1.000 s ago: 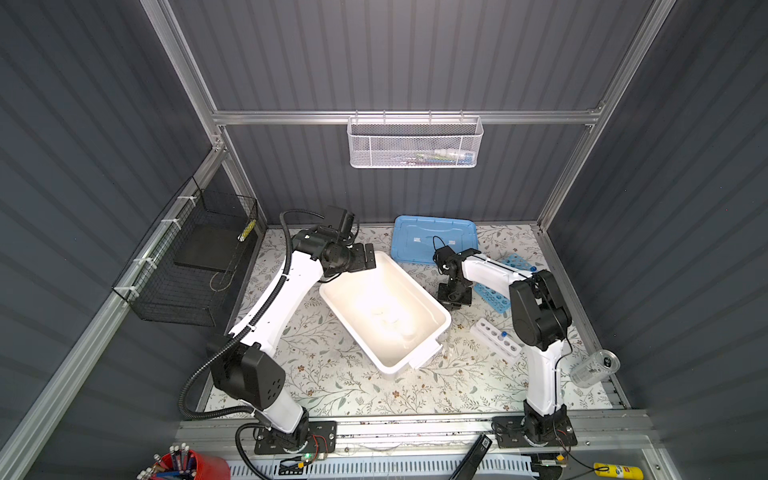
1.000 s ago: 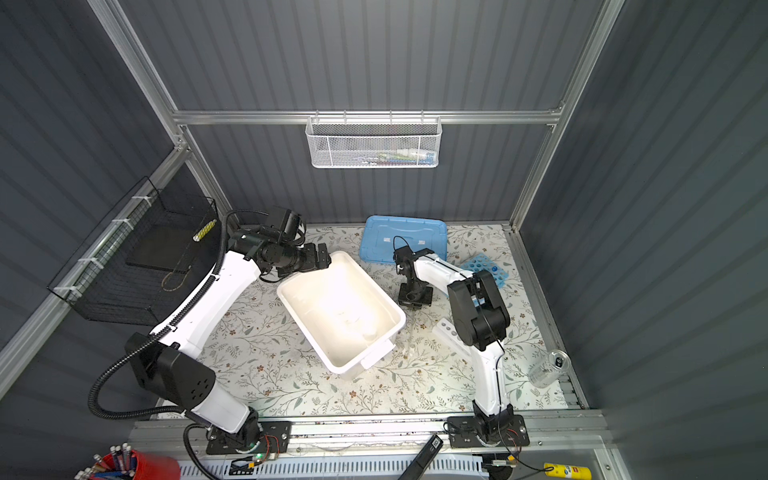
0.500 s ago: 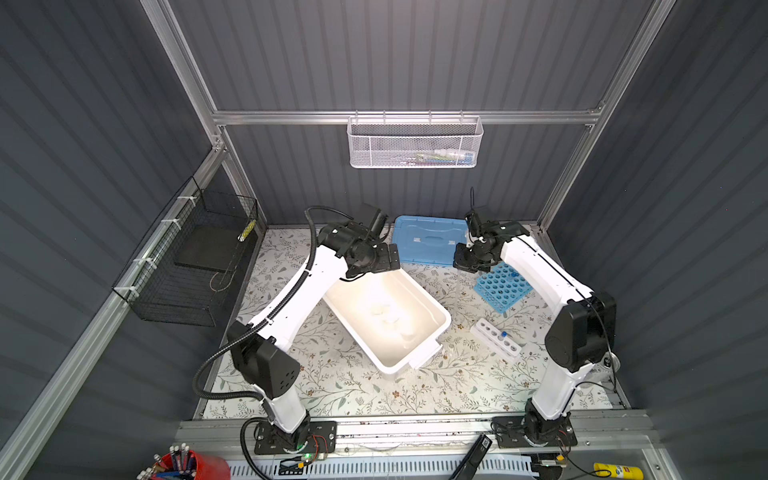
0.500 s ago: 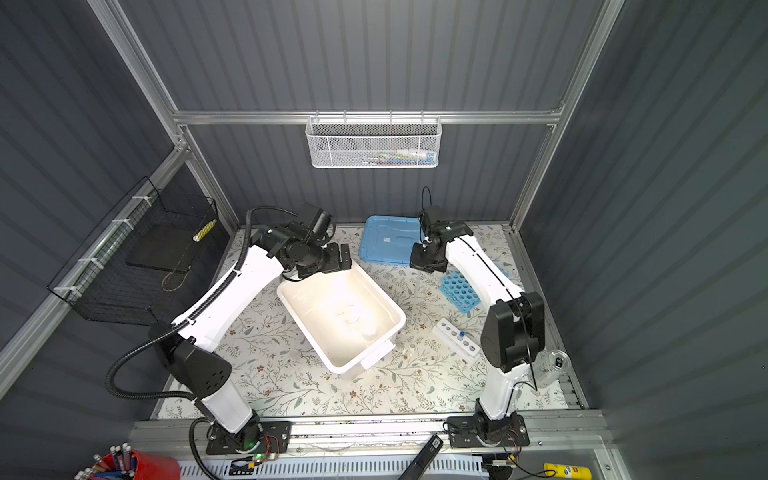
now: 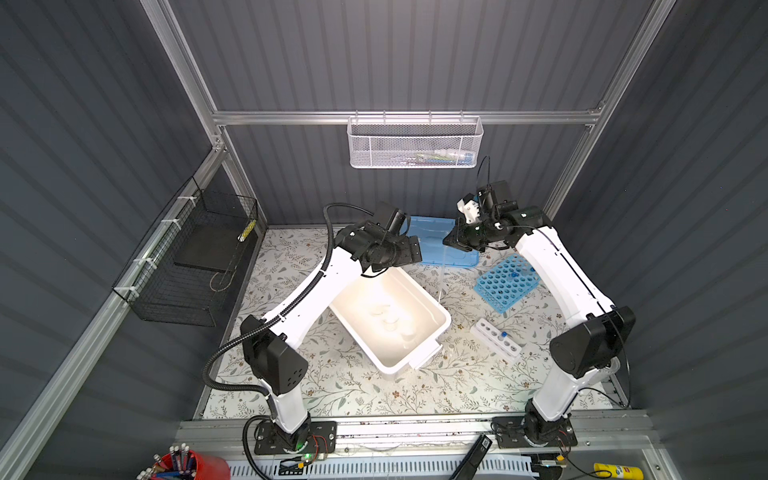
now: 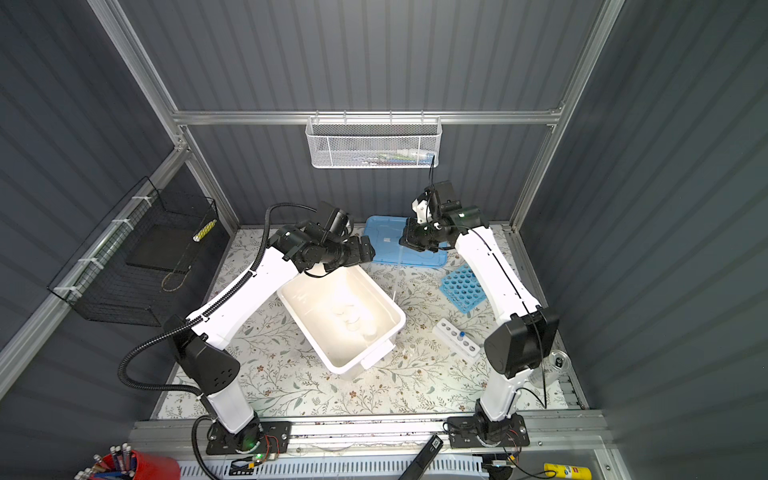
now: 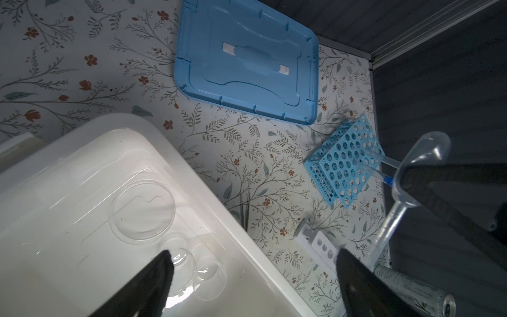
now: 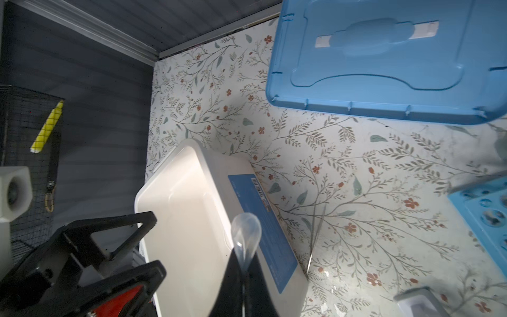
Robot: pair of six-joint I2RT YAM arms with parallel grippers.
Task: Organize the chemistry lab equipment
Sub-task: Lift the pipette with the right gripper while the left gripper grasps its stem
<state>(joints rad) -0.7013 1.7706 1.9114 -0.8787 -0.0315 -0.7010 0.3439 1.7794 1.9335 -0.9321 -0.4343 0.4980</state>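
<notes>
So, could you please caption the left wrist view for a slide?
Open left fingers over glass dishes in the white bin; blue lid, blue rack beyond.

Glassware: one large round dish (image 7: 142,211) and several smaller dishes (image 7: 182,262) are laid flat, close together, on the floor of the white bin (image 7: 120,118). Racks: a blue many-holed rack (image 5: 505,282) is set askew at far right with clear tubes (image 7: 382,160) stood in it. A small white one-row rack (image 5: 494,336), nearer, is loaded with a single blue-capped tube (image 5: 503,333). A clear bulb pipette (image 8: 245,233) is held off the table (image 5: 374,386), clamped in the right gripper (image 8: 242,260), and thin rods (image 8: 315,233) are laid on the table between bin and blue rack.
</notes>
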